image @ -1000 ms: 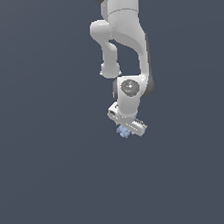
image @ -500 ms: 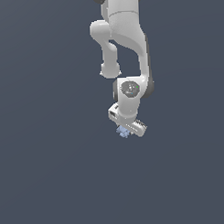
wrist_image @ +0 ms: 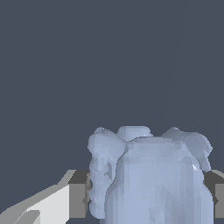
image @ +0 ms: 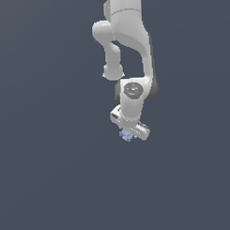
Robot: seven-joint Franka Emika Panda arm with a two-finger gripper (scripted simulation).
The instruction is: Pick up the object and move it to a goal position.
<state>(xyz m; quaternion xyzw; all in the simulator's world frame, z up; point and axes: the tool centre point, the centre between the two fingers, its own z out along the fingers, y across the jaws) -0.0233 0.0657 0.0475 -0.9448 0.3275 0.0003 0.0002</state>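
The object (image: 126,135) is a tiny pale blue lumpy piece, seen just under the white hand of the arm in the exterior view. In the wrist view the object (wrist_image: 148,175) fills the space between the two fingers, whose pads (wrist_image: 78,194) press against its sides. My gripper (image: 129,134) is shut on it, and the piece hangs with it over the plain dark grey ground. The fingers are mostly hidden by the hand in the exterior view.
The white arm (image: 126,41) reaches down from the upper middle of the exterior view. Only a uniform dark grey surface (image: 48,175) shows around it.
The hand with the object in it has stayed about where it was; the grip on the piece is unchanged.
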